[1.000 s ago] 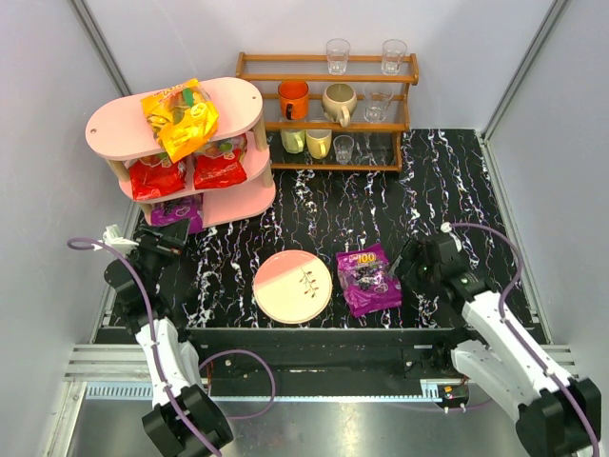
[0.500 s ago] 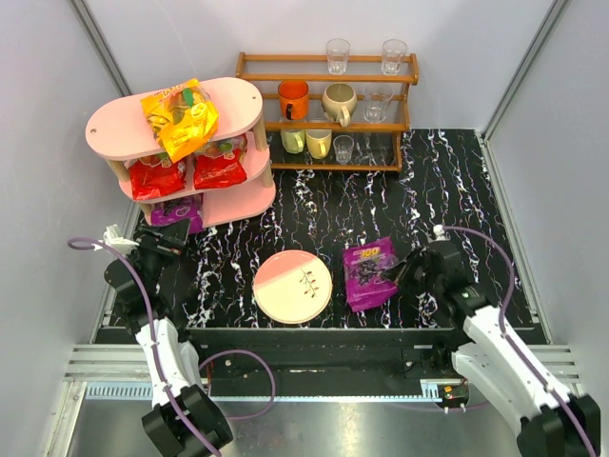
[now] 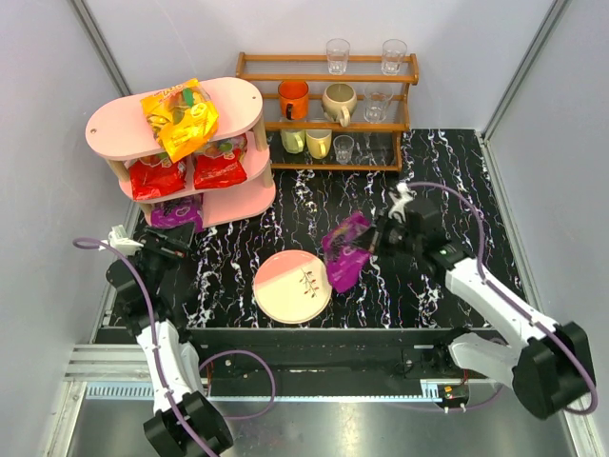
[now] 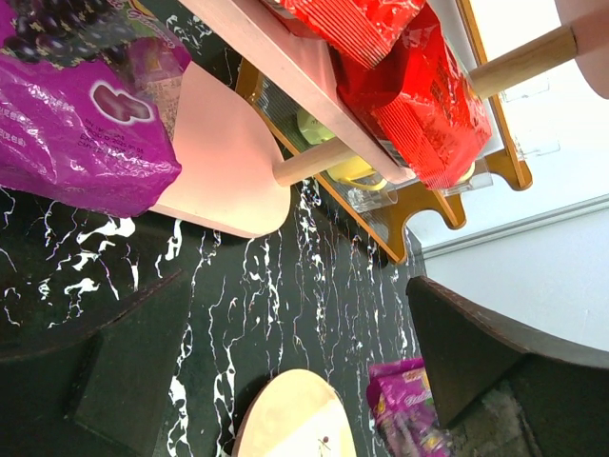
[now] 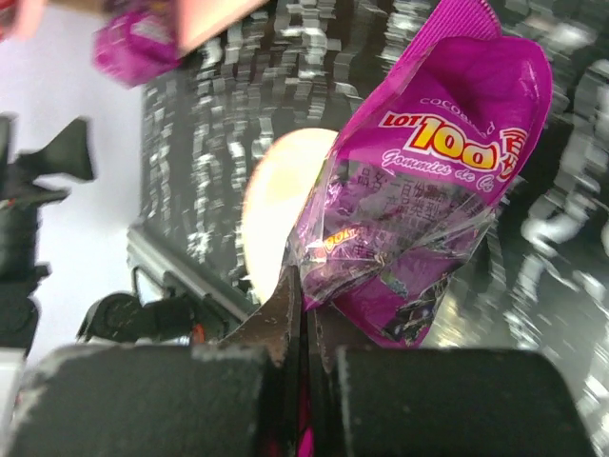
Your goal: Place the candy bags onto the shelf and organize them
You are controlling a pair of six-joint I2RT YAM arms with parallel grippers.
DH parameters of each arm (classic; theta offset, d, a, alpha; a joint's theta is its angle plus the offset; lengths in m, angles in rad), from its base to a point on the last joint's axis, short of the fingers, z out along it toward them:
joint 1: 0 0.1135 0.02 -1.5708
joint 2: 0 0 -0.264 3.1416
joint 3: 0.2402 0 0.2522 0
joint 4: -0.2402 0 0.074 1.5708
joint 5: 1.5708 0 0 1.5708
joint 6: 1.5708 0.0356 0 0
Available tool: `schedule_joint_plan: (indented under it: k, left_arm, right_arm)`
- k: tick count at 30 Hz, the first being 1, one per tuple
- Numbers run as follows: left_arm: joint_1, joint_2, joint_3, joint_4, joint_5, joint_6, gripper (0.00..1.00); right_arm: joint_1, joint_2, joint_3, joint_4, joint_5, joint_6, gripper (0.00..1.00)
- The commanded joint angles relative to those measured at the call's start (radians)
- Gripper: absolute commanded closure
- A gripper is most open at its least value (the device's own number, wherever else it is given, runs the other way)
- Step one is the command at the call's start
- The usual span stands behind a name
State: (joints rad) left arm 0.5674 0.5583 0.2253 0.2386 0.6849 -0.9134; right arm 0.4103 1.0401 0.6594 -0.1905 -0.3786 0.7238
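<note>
A purple candy bag (image 3: 344,249) hangs above the table just right of the plate, pinched by one edge in my right gripper (image 3: 373,240). In the right wrist view the bag (image 5: 428,181) hangs past the shut jaws (image 5: 309,305). The pink shelf (image 3: 238,95) stands at the far left. An orange-yellow bag (image 3: 181,116) lies on its top board, two red bags (image 3: 157,176) (image 3: 220,164) on the middle one, and another purple bag (image 3: 176,211) at the bottom. My left gripper (image 3: 157,246) is open and empty in front of the shelf's lowest board (image 4: 228,162).
A round pink-and-cream plate (image 3: 293,286) lies near the table's front middle. A brown wooden rack (image 3: 328,71) with mugs and glasses stands at the back, right of the shelf. White walls close in on both sides.
My right gripper shut on the purple bag, lifted it off the table and carried it left and away from the front edge. The left arm has barely moved.
</note>
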Motion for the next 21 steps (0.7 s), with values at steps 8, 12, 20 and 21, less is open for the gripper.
schedule_joint_plan:
  k: [8,12,20,21]
  left_arm:
    - [-0.009,-0.023,0.037,-0.009,0.011,0.034,0.01]
    - [-0.011,-0.014,0.040,0.005,0.004,0.028,0.01]
    - [-0.011,0.017,0.069,0.022,0.010,0.012,0.01]
    - [-0.011,0.022,0.068,0.031,0.013,0.001,0.01]
  right_arm:
    - [0.193,0.458,0.359,0.676,-0.212,0.051,1.00]
    - [0.199,0.655,0.506,0.793,-0.269,0.114,1.00]
    - [0.216,0.934,0.788,0.809,-0.341,0.152,1.00]
    - [0.216,0.966,0.811,0.806,-0.348,0.155,1.00]
